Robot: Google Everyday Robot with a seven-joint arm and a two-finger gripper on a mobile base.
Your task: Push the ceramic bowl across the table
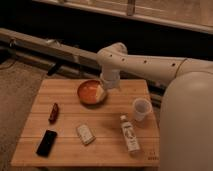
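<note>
The ceramic bowl (91, 92) is round, shallow and orange-red, with a glossy inside. It sits on the far middle part of the light-brown wooden table (65, 127). My white arm reaches in from the right and bends down over the bowl's right rim. The gripper (103, 92) hangs well above that right rim.
A small white cup (141, 109) stands right of the bowl. A clear bottle (129, 133) lies at the front right. A small pale packet (85, 134), a black phone (46, 142) and a dark red item (53, 112) lie at the front and left.
</note>
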